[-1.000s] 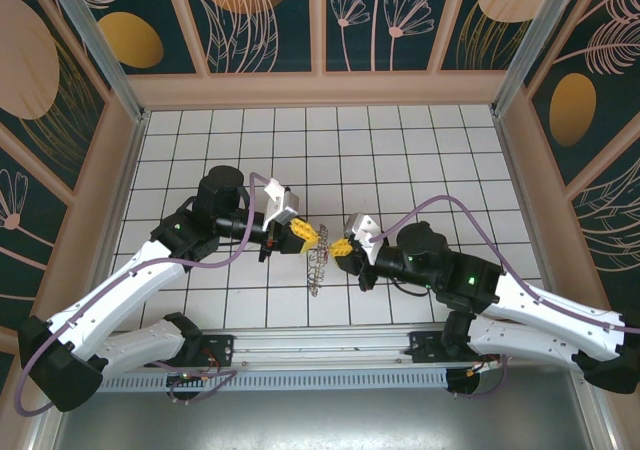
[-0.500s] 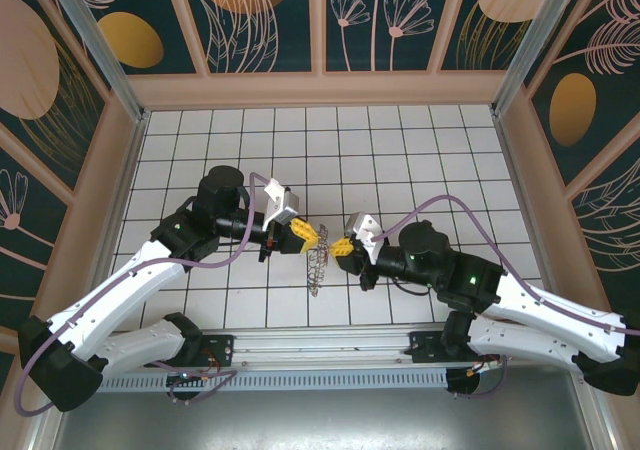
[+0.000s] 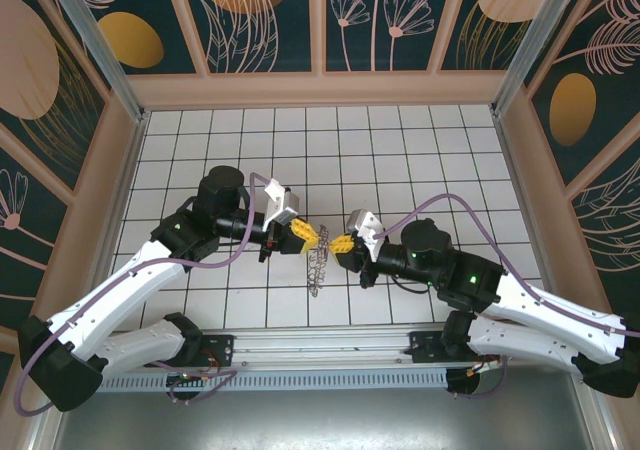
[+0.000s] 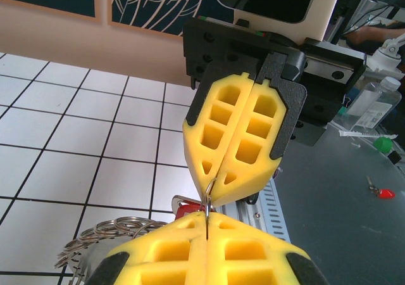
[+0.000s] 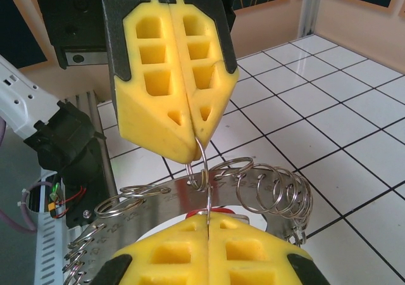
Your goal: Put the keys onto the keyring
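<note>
Seen from above, the left arm comes up from its base, folds at the elbow and points its forearm rightward, while the right arm mirrors it and points leftward, so the left gripper [image 3: 310, 236] and right gripper [image 3: 341, 245] meet nearly tip to tip above the white tiled floor [image 3: 400, 150]. The large flat grey metal keyring with a fringe of small split rings [image 3: 318, 263] hangs just under the two tips, seen almost edge-on, its long axis running from the fingertips toward the arm bases. In the left wrist view, the left gripper's yellow pads [image 4: 158, 253] are pressed together on a thin wire that leads up to a small wire ring [image 4: 209, 187], which the right gripper's closed tip pinches from straight ahead. The keyring's fringe spreads low to the left of the pads, and the tiny red key piece [image 4: 185, 210] sits just beyond them, though I cannot tell which way it points. In the right wrist view, the right gripper is likewise clamped on the wire, the left gripper's closed tip holds the small wire ring directly ahead, and the keyring lies broadside beneath, wider than deep, the red piece touching its plate.
</note>
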